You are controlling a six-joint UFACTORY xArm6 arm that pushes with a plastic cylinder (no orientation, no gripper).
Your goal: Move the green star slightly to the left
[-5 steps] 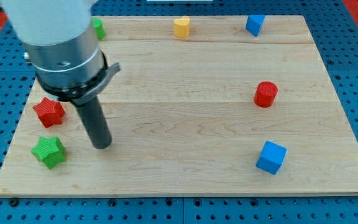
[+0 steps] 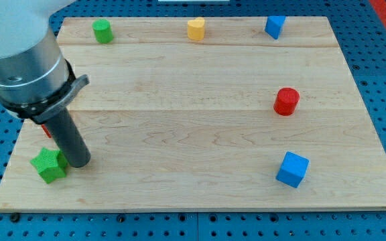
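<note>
Your arm has swung toward the view's left across the pale wooden board (image 2: pixel 200 127), my tip (image 2: pixel 79 163) (a bare rod, no fingers) now touching the green star-shaped block (image 2: pixel 49 165) near the bottom-left corner; push gently, briefly leftward.

no readable text, no labels, no numbers

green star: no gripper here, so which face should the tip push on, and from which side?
Push the green star on the face toward the view's right, moving toward the view's left. My tip already sits at that side, touching or nearly so. The star lies flat near the board's left edge, so only a short, centred nudge seems wise.
</note>
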